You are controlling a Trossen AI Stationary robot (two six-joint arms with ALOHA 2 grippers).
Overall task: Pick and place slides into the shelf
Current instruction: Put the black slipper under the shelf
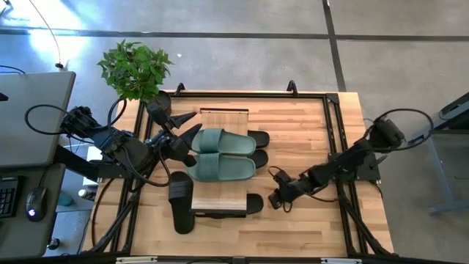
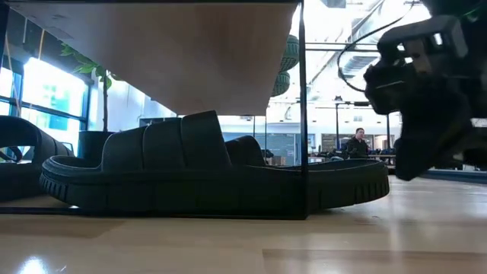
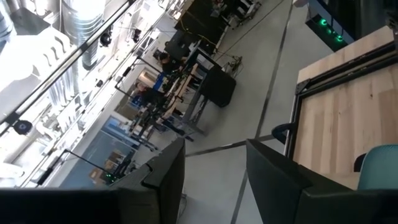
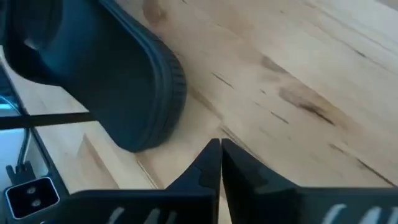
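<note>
On top of the long narrow light-wood shelf (image 1: pixel 222 117) with its thin black frame, we see the sage green rubber slides (image 1: pixel 222 155) lying side by side. Black slides show under it — heels poking out toward the right claw (image 1: pixel 276 199), whose fingers are pressed together on nothing, just off one black heel (image 4: pixel 134 93). Another black slide (image 1: pixel 181 201) lies on the wooden desk (image 1: pixel 308 139) beside the shelf. Left claw (image 1: pixel 192 125) — fingers apart, empty, beside the green pair.
</note>
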